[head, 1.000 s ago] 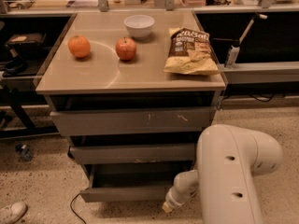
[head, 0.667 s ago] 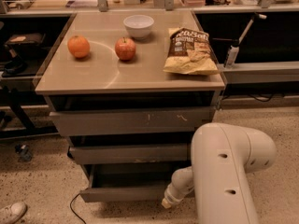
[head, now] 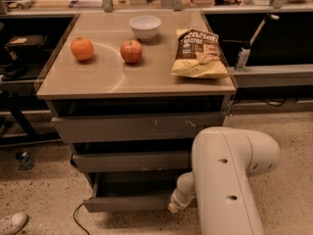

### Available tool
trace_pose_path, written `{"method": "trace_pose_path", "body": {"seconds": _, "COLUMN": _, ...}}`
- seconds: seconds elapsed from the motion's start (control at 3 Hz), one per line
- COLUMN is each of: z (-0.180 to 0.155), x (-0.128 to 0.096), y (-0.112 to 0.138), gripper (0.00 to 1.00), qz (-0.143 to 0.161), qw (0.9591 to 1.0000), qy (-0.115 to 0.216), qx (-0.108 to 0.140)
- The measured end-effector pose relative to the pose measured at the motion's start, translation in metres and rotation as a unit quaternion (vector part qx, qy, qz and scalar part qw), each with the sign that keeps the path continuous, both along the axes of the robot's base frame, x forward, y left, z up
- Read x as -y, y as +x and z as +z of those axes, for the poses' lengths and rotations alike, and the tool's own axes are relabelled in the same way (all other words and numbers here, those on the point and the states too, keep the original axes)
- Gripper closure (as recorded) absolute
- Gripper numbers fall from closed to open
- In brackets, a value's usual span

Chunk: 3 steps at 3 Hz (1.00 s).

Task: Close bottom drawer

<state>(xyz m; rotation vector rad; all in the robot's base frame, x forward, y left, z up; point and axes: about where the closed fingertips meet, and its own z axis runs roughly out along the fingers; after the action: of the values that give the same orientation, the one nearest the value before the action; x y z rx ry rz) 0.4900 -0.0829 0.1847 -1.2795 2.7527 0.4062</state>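
The bottom drawer (head: 128, 201) is the lowest and narrowest of three grey-brown drawer fronts in the cabinet; it stands pulled out, its shallow tray open to view. My white arm (head: 230, 175) comes in from the lower right and hides the drawer's right end. The gripper (head: 174, 207) is a pale tip low down at the drawer front's right part, touching or nearly touching it. The middle drawer (head: 129, 160) and the scratched top drawer (head: 137, 127) above also stand a little out.
On the cabinet top (head: 98, 77) lie an orange (head: 82, 48), an apple (head: 131, 51), a white bowl (head: 145, 26) and a chip bag (head: 199, 53). A cable (head: 77, 219) and a shoe (head: 12, 223) lie on the speckled floor at left. Shelving stands behind.
My arm has shifted slightly left toward the cabinet, and the gripper tip now sits closer against the bottom drawer front. The drawer looks about as far out as before.
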Motion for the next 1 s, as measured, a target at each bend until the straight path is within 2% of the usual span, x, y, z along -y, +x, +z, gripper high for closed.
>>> {"method": "trace_pose_path", "body": {"seconds": 0.33, "z": 0.0, "x": 0.0, "y": 0.0, "gripper": 0.81, "qz": 0.0, "qw": 1.0, "qy": 0.0, "qx": 0.0}}
{"method": "trace_pose_path", "body": {"seconds": 1.0, "z": 0.0, "x": 0.0, "y": 0.0, "gripper": 0.35, "qz": 0.0, "qw": 1.0, "qy": 0.0, "qx": 0.0}}
